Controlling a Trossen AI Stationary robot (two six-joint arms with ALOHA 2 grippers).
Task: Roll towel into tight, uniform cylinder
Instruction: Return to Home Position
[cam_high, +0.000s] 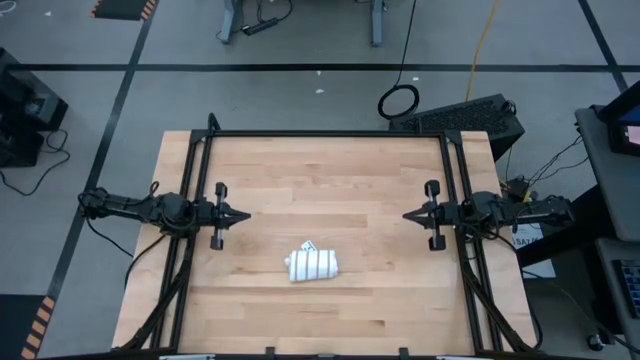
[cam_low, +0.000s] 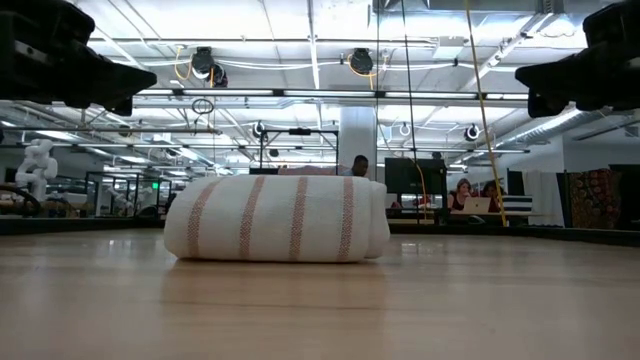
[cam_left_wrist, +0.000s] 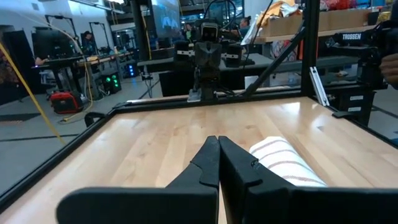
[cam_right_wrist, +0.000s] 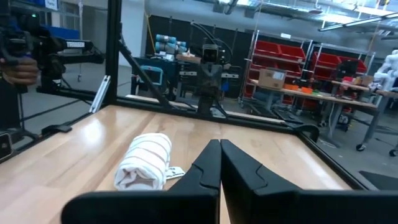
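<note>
Since the towel (cam_high: 312, 265) lies rolled on the surface (cam_high: 330, 170), left claw (cam_high: 243, 215) and right claw (cam_high: 408, 215) rest closed at opposite sides — parked clear, rolling apparently complete.

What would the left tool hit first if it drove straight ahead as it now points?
Probably the right tool, directly opposite; the left tool aims past the towel, not at it.
</note>
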